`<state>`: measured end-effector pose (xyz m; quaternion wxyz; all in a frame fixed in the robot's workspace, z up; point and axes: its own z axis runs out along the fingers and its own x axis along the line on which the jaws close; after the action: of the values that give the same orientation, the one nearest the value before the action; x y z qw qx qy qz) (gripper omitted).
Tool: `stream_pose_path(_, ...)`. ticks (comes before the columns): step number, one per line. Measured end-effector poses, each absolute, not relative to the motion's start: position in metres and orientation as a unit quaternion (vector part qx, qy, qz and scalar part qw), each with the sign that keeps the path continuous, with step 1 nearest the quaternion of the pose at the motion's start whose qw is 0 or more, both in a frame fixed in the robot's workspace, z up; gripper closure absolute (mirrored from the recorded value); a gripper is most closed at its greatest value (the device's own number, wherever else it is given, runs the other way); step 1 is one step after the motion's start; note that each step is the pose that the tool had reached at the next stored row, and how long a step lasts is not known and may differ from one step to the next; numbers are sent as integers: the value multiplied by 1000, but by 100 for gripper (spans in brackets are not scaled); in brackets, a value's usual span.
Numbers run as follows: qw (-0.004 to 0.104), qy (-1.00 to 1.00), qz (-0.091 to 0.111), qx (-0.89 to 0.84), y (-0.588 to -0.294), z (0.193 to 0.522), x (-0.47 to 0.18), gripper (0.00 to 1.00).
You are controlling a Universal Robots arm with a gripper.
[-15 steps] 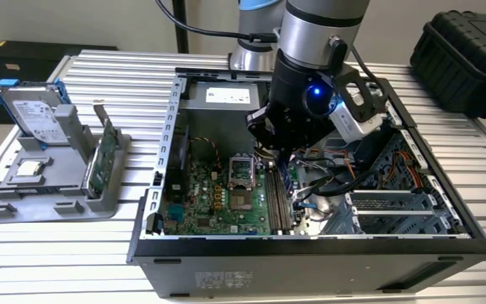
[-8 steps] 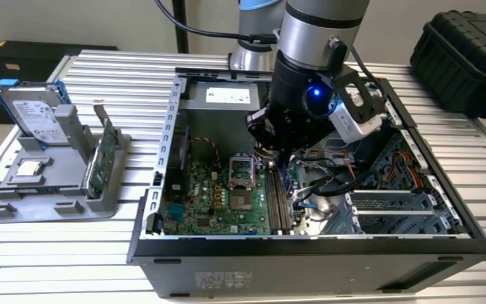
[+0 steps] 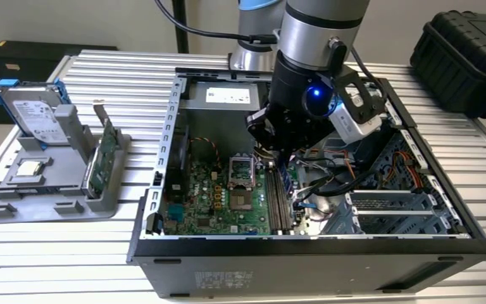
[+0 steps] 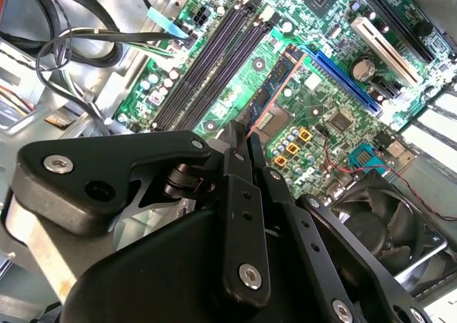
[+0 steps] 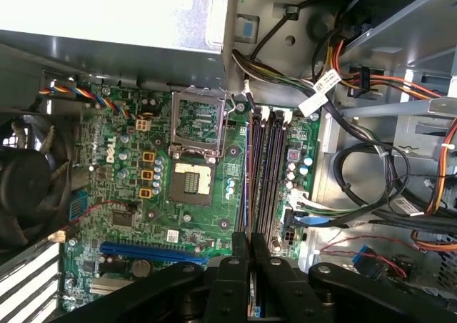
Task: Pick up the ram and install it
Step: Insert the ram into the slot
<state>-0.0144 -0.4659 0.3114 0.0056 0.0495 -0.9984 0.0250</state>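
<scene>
My gripper reaches down inside the open computer case, above the motherboard. Its fingers are shut on the ram, a narrow dark blue stick with small black chips that points out from the fingertips. In the first wrist view the ram shows edge-on as a thin line between the gripper and the long black memory slots. It hangs just beside and above those slots, and no contact with them is visible.
A grey holder at the exterior view's left carries a hard drive in a blue frame and a green card. Cable bundles and drive bays crowd the case beside the slots. A processor socket and a fan flank them.
</scene>
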Motion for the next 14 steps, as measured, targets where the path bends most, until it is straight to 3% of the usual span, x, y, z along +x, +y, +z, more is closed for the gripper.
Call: stream_pose_path(14, 6, -998, 25, 49, -466, 309, -14, 100)
